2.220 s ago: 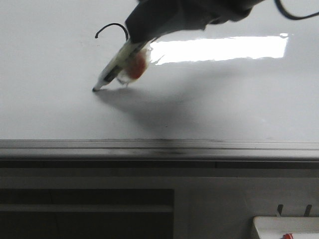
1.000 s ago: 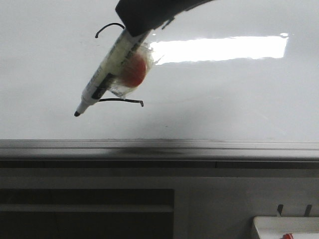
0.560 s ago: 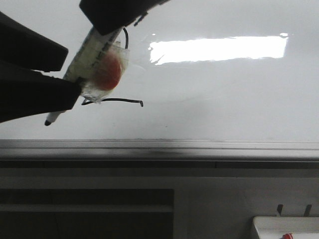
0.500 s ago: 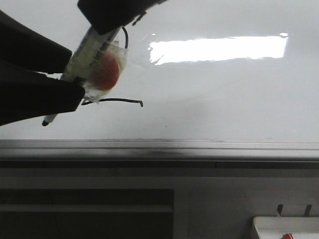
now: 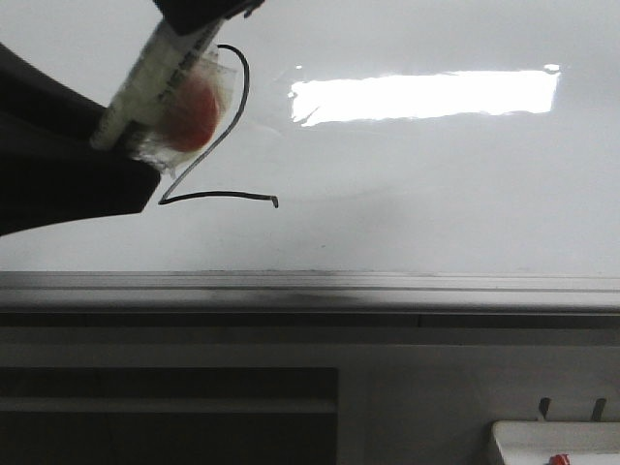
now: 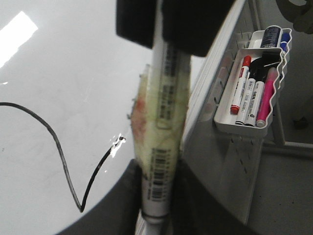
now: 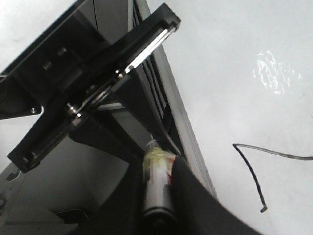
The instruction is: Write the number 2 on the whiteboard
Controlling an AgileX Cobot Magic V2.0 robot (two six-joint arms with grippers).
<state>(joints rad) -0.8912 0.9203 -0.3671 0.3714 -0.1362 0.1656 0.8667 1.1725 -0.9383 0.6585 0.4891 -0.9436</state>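
2 (image 5: pixel 215 145) done on whiteboard (image 5: pixel 436 194), at 9 o'clock from glare. Left pincer (image 6: pixel 164 29) clamps marker (image 6: pixel 161 147) (tip lifted off board, it seems). Right pincer (image 7: pixel 98 88): state unclear. Next: stow marker.

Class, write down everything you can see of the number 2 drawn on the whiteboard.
The number 2 is a thin black hand-drawn line on the glossy whiteboard. Its hook curves over at the top, a long diagonal runs down to a sharp lower-left corner, and a flat base runs right to a small downward tick. It sits left of the bright glare, above the grey edge strip. The marker hides the start of the hook in the front view.
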